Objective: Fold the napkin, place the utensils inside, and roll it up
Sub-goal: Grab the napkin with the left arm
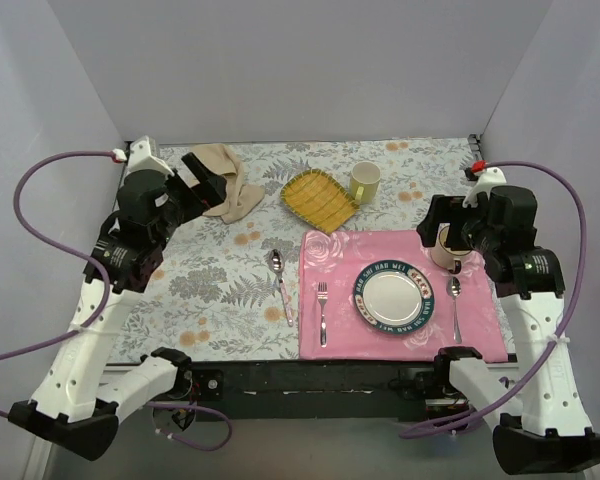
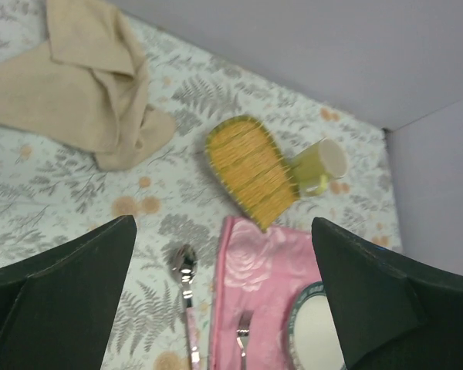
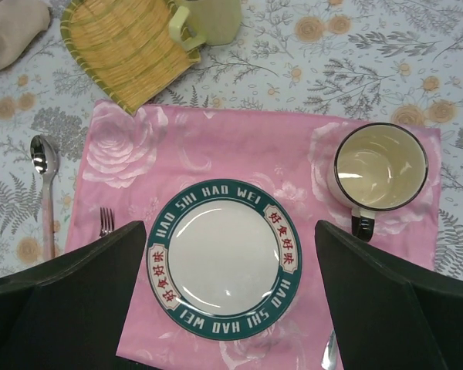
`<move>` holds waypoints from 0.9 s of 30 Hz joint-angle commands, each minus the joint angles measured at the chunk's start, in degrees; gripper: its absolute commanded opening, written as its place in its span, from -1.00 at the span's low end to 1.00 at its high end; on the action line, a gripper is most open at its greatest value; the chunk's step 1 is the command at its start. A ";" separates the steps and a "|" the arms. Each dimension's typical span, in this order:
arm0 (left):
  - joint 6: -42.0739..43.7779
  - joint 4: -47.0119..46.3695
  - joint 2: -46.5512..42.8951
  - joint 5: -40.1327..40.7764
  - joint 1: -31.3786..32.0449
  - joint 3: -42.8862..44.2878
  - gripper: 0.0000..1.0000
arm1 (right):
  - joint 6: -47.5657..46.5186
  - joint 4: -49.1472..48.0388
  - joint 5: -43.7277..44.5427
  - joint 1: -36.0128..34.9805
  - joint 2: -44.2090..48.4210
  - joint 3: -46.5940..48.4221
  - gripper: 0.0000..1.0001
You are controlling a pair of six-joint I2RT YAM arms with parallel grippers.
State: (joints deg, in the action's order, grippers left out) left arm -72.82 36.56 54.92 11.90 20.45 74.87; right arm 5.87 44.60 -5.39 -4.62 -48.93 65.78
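The beige napkin [image 1: 235, 190] lies crumpled at the back left of the table; it also shows in the left wrist view [image 2: 89, 85]. My left gripper [image 1: 206, 178] hangs above its left part, open and empty [image 2: 224, 231]. One spoon [image 1: 279, 272] lies on the tablecloth left of the pink mat [image 2: 185, 274] [image 3: 45, 169]. The fork [image 1: 322, 310] lies on the mat left of the plate [image 2: 242, 343] [image 3: 106, 221]. A second spoon [image 1: 455, 305] lies right of the plate [image 3: 329, 354]. My right gripper [image 1: 442, 228] is open and empty above the plate [image 3: 230, 227].
A pink rose placemat [image 1: 335, 255] carries a green-rimmed plate [image 1: 362, 290] and a cream cup [image 1: 450, 255], partly hidden by my right gripper. A yellow woven basket [image 1: 320, 198] and a green mug [image 1: 364, 181] sit at the back. Grey walls close in left, right and behind.
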 commanded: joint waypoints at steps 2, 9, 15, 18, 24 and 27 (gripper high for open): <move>3.64 1.24 -1.40 3.39 -0.23 -4.90 0.96 | 1.07 -3.37 -5.94 -0.65 -2.04 0.84 0.98; 5.84 -5.35 7.89 6.10 -0.41 -8.43 0.96 | 2.48 -10.14 -1.84 -12.12 -11.17 1.89 0.97; 7.42 -11.14 25.02 8.31 -7.16 -7.19 0.96 | 3.10 -13.65 3.54 -24.27 -22.94 8.66 0.97; 10.58 -17.91 30.84 6.39 -10.85 -7.02 0.96 | 3.45 -17.69 2.05 -26.48 -27.43 10.24 0.97; 15.68 -21.88 47.37 1.11 -12.27 0.79 0.42 | 3.98 -20.42 0.38 -29.21 -39.20 17.44 0.97; 16.30 -23.01 51.51 0.23 -12.27 3.96 0.37 | 4.15 -22.45 0.03 -31.06 -44.74 21.39 0.97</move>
State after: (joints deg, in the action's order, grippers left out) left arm -59.68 17.74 105.10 14.17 7.73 73.65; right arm 9.26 27.68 -4.64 -33.45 -88.23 81.01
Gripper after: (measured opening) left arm 0.697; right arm 0.986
